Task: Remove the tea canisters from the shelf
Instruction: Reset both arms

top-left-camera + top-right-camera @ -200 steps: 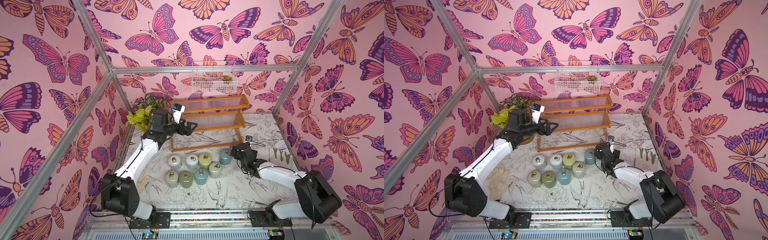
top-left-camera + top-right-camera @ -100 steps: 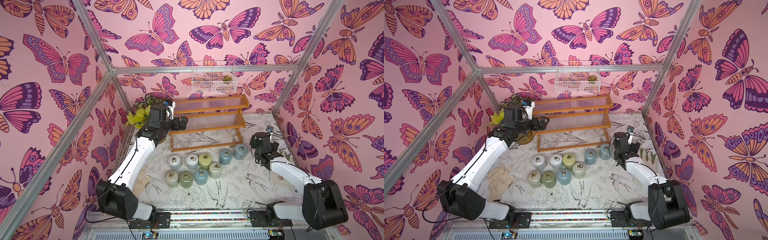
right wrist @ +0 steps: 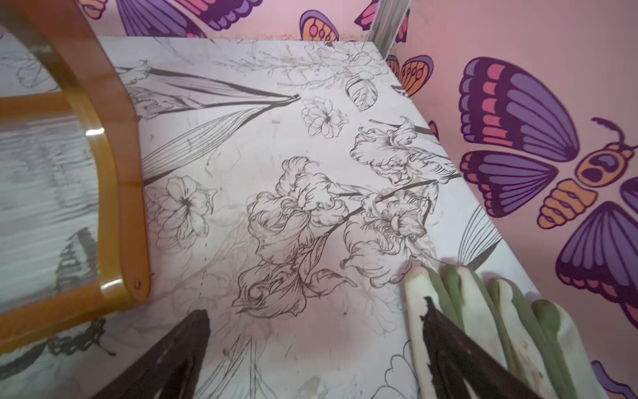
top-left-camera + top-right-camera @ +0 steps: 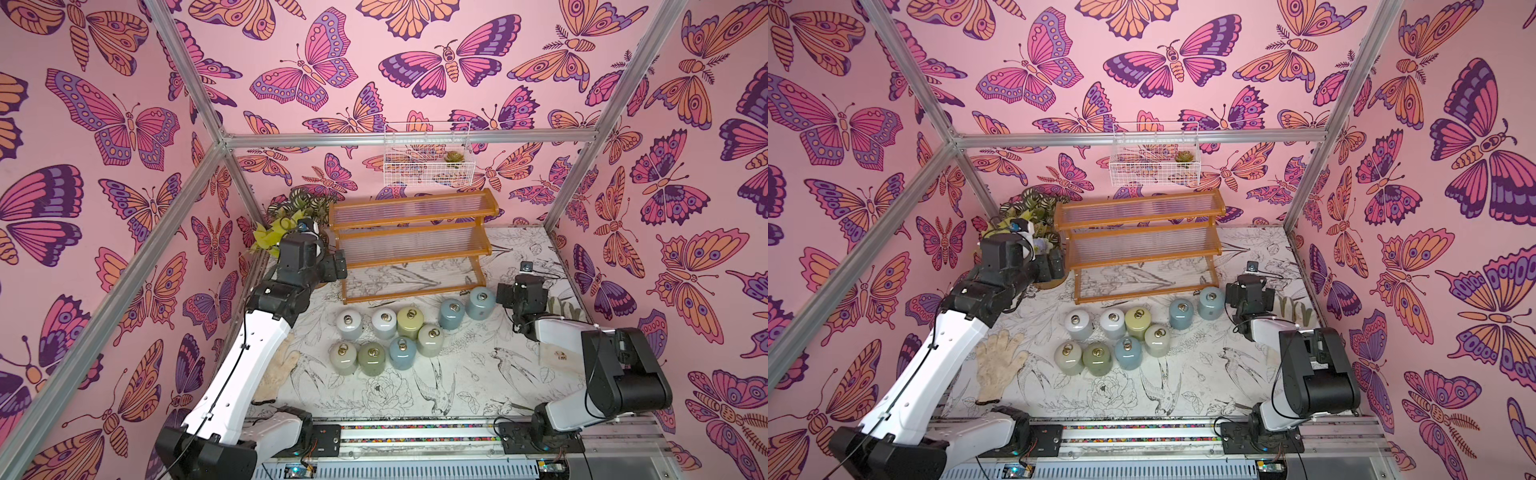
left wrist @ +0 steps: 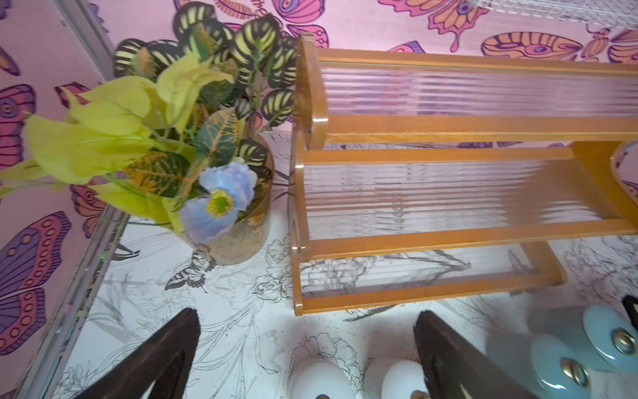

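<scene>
Butterfly wallpaper in pink, purple and orange surrounds a flower-printed tabletop point(image 4: 478, 374) where all nine tea canisters point(image 4: 430, 338) stand in a loose cluster in front of the shelf point(image 4: 415, 223). Its three ribbed tiers are bare in both top views, so the task looks done or nearly so. Squat, glossy and dome-lidded, the jars appear to be glazed ceramic: probably stiff, brittle, a little weighty for their size and slick to grip. A hold across the round body below the lid seems safer than the small brass ring, which may lift only the lid. The left gripper point(image 5: 307, 312) hovers by the shelf's end, jaws spread wide with nothing between them. The right gripper point(image 3: 316, 307), likewise wide apart and empty, hangs beside the nearest blue-grey canister point(image 4: 480, 301), one finger over a green-fingered glove point(image 3: 483, 311). A vase of flowers point(image 5: 238, 238), a knit work glove point(image 4: 998, 365) and a wall-hung white wire basket point(image 4: 426, 166) ring the scene.
</scene>
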### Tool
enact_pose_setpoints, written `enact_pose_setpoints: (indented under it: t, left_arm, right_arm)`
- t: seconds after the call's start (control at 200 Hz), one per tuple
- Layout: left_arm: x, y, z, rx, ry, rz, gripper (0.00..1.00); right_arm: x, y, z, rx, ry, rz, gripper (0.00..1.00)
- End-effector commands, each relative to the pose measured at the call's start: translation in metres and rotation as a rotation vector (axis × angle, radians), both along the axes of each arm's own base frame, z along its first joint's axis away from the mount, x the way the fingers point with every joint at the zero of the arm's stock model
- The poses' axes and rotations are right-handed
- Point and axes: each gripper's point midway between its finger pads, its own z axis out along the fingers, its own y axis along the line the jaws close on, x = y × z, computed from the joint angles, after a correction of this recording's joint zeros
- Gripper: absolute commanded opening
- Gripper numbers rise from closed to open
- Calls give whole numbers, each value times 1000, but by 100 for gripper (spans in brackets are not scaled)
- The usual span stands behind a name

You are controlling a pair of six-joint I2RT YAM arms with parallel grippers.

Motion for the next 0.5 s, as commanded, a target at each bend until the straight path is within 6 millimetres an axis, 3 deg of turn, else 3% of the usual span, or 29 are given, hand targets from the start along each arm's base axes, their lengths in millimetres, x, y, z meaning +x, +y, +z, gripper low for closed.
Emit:
enact_pose_setpoints:
  t: [0.0,0.135,0.255,0.345,0.496]
  left_arm:
    - [-3,28,-27,15,-1,149,100]
    - [-8,53,-41,-8,-59,277,100]
    - [-17,75,-33,48,-163,372,100]
    - [-25,89,-30,102,-221,428,100]
    - [-21,98,-56,110,-270,456,100]
  right_arm:
    - [-6,20,19,27,-161,128,99]
    - [-20,30,24,21,-345,208,99]
    - [-12,27,14,35,-206,181,99]
    - [-4,12,12,66,-210,112,99]
    - [-4,7,12,74,-191,85,99]
